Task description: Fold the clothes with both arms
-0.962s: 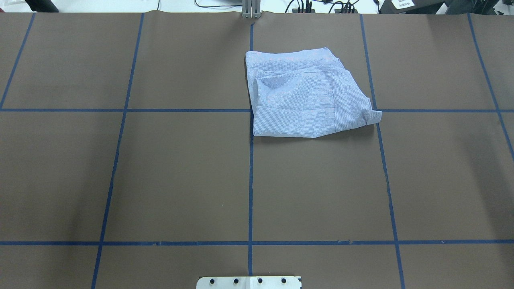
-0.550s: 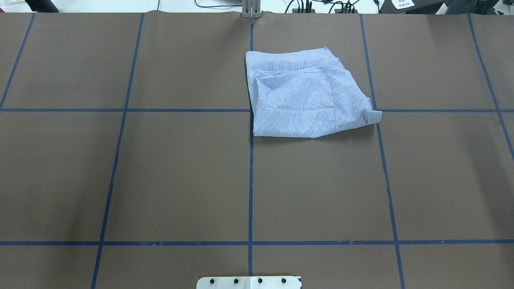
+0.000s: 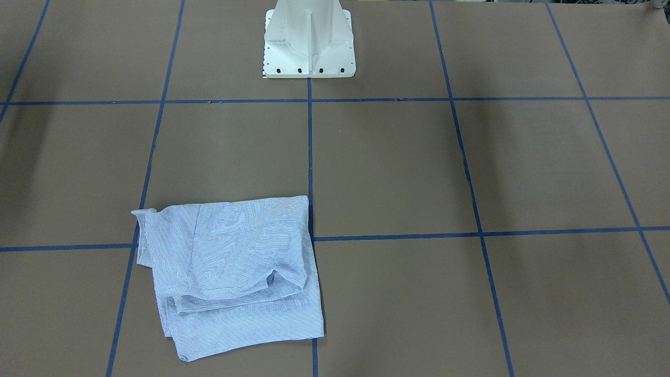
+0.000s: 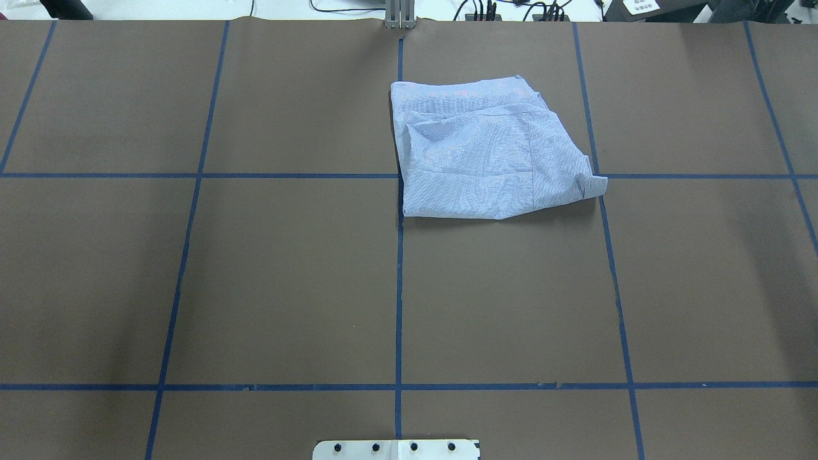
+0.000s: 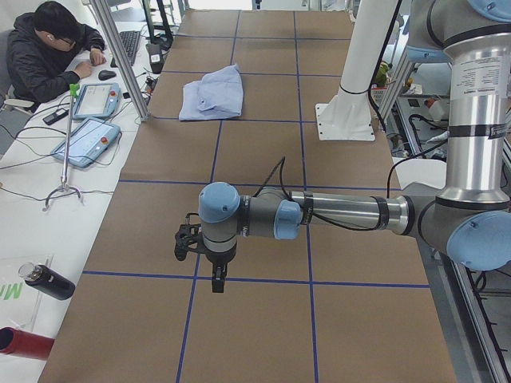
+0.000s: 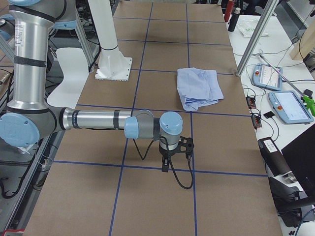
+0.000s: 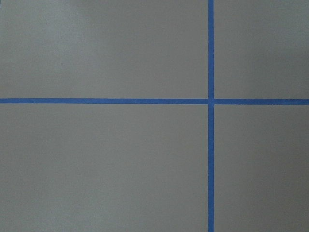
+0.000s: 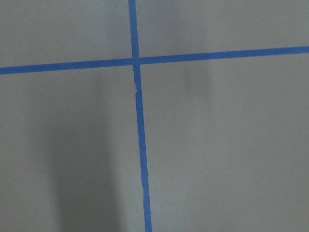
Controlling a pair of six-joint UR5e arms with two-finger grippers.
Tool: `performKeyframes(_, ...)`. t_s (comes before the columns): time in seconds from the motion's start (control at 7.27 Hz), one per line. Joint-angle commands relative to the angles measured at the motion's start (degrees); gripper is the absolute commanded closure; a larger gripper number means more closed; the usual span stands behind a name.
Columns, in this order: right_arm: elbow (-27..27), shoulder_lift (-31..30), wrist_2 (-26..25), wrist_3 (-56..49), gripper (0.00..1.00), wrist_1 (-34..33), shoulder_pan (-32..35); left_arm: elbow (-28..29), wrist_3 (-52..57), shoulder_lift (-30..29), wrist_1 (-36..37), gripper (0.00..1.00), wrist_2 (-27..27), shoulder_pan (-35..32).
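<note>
The light blue, finely white-striped button-up shirt (image 4: 486, 153) lies as a compact, roughly rectangular bundle on the far side of the brown paper-covered table (image 4: 255, 275), in the robot's right half. One edge runs along the central strip of blue tape (image 4: 399, 287), and a small rumpled corner pokes out toward the next tape line. Compared with the overhead views from a moment ago, nothing about it has shifted: same outline, same creases. This suggests that the arms have left it alone since then. The silver-grey jointed left arm (image 5: 335, 215) and its right arm (image 6: 98, 120) counterpart both reach out well above bare table near the two ends, well apart from the shirt. The black left gripper (image 5: 215, 279) and right gripper (image 6: 166, 166) point down at tape crossings. Only the side views show them, so it cannot be told whether their jaws are parted or closed, though neither carries any cloth. The wrist cameras see only paper and tape. Beyond, the white pedestal base (image 3: 309, 42) stands at the middle of the table's edge, and a seated person in a dark jacket (image 5: 48, 52) works at a side desk
</note>
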Motion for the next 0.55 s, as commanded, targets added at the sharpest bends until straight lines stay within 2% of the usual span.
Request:
performKeyframes(0.0,0.14,0.62,-2.01,-4.38,0.0,1.37,1.1,0.0,0.0,0.0,-0.01,0.0,0.0,0.0)
performKeyframes(0.41,-0.21,0.1,0.69,-6.7,0.0,0.58,1.81,0.09,-0.09,0.0,0.07,0.0,-0.09,0.0)
